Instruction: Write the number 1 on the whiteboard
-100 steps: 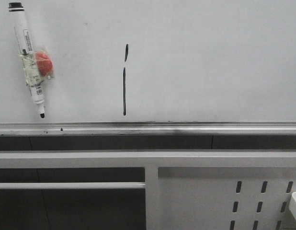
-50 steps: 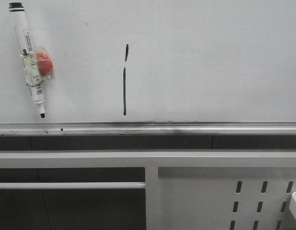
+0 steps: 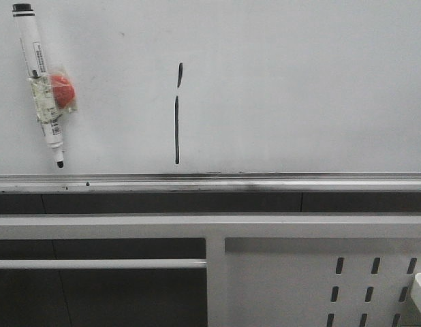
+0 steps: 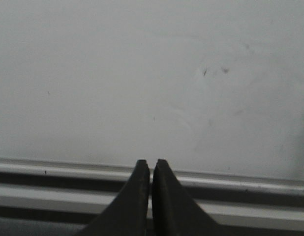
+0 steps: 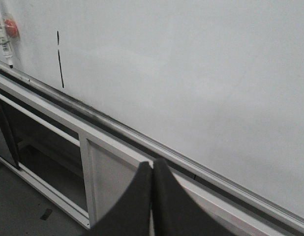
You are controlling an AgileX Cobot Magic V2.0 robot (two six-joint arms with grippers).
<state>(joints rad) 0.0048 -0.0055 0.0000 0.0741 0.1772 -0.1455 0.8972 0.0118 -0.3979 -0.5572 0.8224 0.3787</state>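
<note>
Nothing moved since earlier frames: marker and stroke unchanged. Number 1 [image 3: 177, 116], thin black vertical stroke with small gap near top, sits left of centre on whiteboard [image 3: 299, 88], lower end just above silver tray rail [image 3: 265, 180]. Marker pen [image 3: 40, 85], tip down and slightly tilted, hangs on board far left, red magnet [image 3: 62, 90] touching its side. White perforated panel [image 3: 319, 279] below rail at right. Left gripper [image 4: 151, 169] fingers pressed together, holding nothing, facing board. Right gripper [image 5: 152, 169] fingers likewise pressed together, empty, well right of stroke.
</note>
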